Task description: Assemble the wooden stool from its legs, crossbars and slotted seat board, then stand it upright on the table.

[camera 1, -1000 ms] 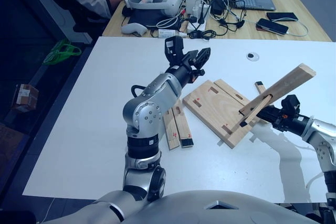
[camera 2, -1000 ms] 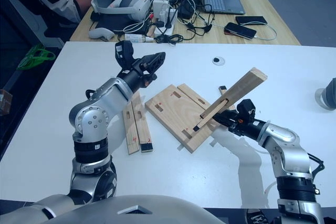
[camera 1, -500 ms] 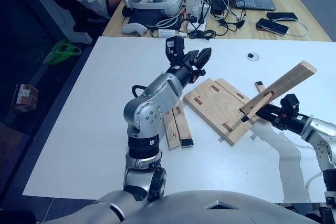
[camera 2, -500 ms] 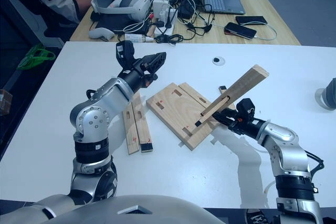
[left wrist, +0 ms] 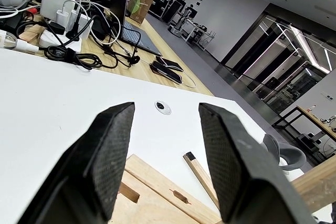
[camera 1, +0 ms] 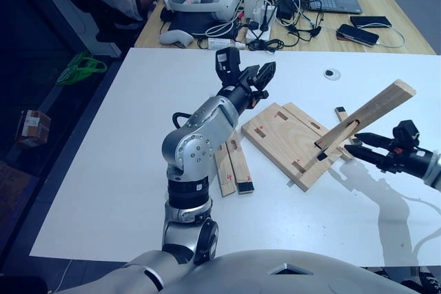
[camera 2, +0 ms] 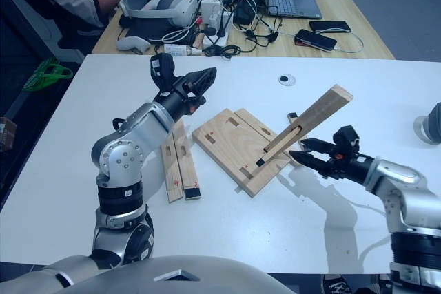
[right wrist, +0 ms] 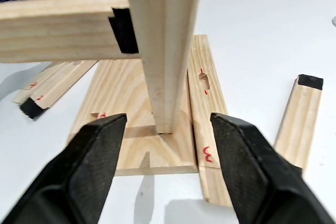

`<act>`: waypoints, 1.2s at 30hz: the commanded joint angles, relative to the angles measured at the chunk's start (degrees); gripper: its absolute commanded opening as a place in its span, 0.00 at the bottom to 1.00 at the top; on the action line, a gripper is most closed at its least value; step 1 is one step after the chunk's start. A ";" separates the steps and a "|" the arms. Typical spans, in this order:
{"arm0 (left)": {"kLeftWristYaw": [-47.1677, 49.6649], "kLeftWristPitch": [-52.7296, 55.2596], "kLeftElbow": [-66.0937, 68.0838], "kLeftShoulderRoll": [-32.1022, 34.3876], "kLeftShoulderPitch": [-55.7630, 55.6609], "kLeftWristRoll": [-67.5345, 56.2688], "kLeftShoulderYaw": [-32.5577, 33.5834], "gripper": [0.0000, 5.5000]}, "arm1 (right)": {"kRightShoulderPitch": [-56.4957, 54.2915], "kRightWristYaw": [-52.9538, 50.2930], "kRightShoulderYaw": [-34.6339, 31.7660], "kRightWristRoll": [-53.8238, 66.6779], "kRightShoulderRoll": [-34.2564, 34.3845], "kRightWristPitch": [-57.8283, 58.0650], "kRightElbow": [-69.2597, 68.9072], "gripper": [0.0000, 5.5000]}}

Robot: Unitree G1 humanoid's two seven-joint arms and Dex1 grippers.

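Leg fitting at seat board, both grippers empty

Right gripper [camera 2: 296, 148] sat part open just right of the tilted leg [camera 1: 370, 109], not touching it and holding nothing. The leg, with a crossbar [camera 1: 335, 140] joined to it, leaned right from the near right edge of the seat board [camera 1: 275, 137] at mid table [camera 1: 103, 170]. Left gripper [camera 1: 248, 72] hung open over the board's far left corner. Two loose pieces [camera 1: 231, 163] lay left of the board. Best bet: grip the leg low, bring it upright over its slot, press straight down, and pin the board with the left gripper so it didn't slide.
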 commanded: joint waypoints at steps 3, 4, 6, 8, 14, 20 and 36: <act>-0.02 -0.39 0.69 0.06 -0.10 0.80 -0.07 0.41 | -4.94 6.61 -4.87 6.20 -6.70 6.98 3.23 0.54; -0.05 -0.35 0.61 0.13 -0.08 0.76 -0.07 0.41 | -7.28 6.80 -6.09 8.28 -7.16 9.22 4.33 0.54; -0.23 -0.32 0.71 0.28 -0.13 0.73 -0.11 0.41 | -13.04 5.64 -8.89 12.73 -7.46 13.60 6.40 0.54; -0.31 -0.24 0.67 0.42 -0.14 0.71 -0.15 0.41 | -21.74 1.66 -11.84 17.85 -6.39 17.92 8.73 0.54; -0.61 -0.51 1.26 0.29 -0.62 0.83 -0.33 0.41 | -46.24 -26.19 -9.54 14.63 7.56 12.86 11.84 0.54; -0.91 -0.23 1.31 0.43 -0.75 0.82 -0.33 0.41 | -52.34 -33.85 -3.14 11.55 10.28 19.90 11.34 0.54; -0.26 -0.47 0.93 -0.25 0.12 0.97 -0.31 0.41 | -37.86 -32.29 -5.39 15.70 10.21 32.26 -0.45 0.54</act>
